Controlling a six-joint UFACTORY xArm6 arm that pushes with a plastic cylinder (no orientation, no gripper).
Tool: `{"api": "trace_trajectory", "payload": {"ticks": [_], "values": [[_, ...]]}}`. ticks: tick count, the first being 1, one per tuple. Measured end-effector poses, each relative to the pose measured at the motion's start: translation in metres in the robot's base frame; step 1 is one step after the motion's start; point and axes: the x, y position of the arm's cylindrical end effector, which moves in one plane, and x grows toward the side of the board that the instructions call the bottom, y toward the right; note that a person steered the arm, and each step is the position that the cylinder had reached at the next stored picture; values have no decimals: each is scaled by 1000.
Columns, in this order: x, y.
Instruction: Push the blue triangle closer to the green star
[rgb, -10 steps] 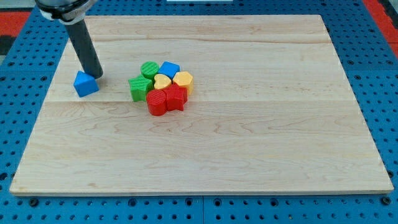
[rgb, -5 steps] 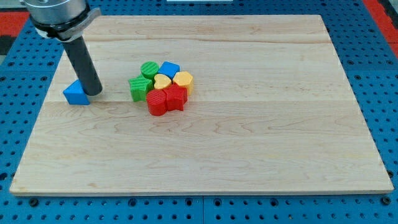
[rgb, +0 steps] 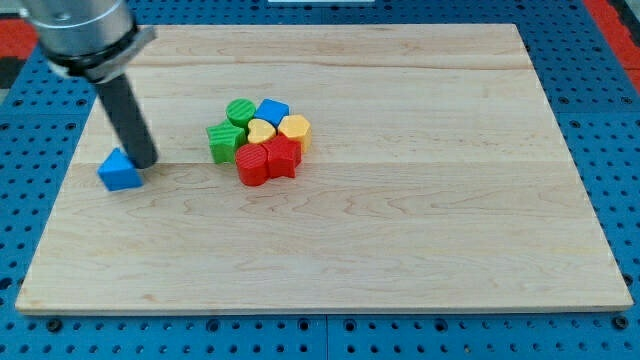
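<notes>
Your tip (rgb: 146, 162) sits near the counter's (rgb: 420, 240) left edge, touching the blue triangle (rgb: 120, 171) on its right side. There is no gripper here, only the bare rod, holding nothing. The green star (rgb: 224, 141) lies well apart toward the counter's middle, at the left end of a tight cluster with a green cylinder (rgb: 241, 112), blue block (rgb: 272, 111), 2 yellow blocks (rgb: 294, 128) and 2 red blocks (rgb: 252, 166).

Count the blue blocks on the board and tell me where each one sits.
2. The blue triangle lies alone near the view's left edge, with my tip at its right side. The other blue block sits at the top of the central cluster. None seem hidden.
</notes>
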Motion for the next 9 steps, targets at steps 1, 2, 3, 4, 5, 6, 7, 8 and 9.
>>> {"api": "trace_trajectory", "payload": {"ticks": [1,2,3,4,5,6,7,8,9], "values": [[-5,-56],[8,-83],[29,-70],[34,-8],[30,13],[40,17],[50,43],[28,55],[23,68]]}}
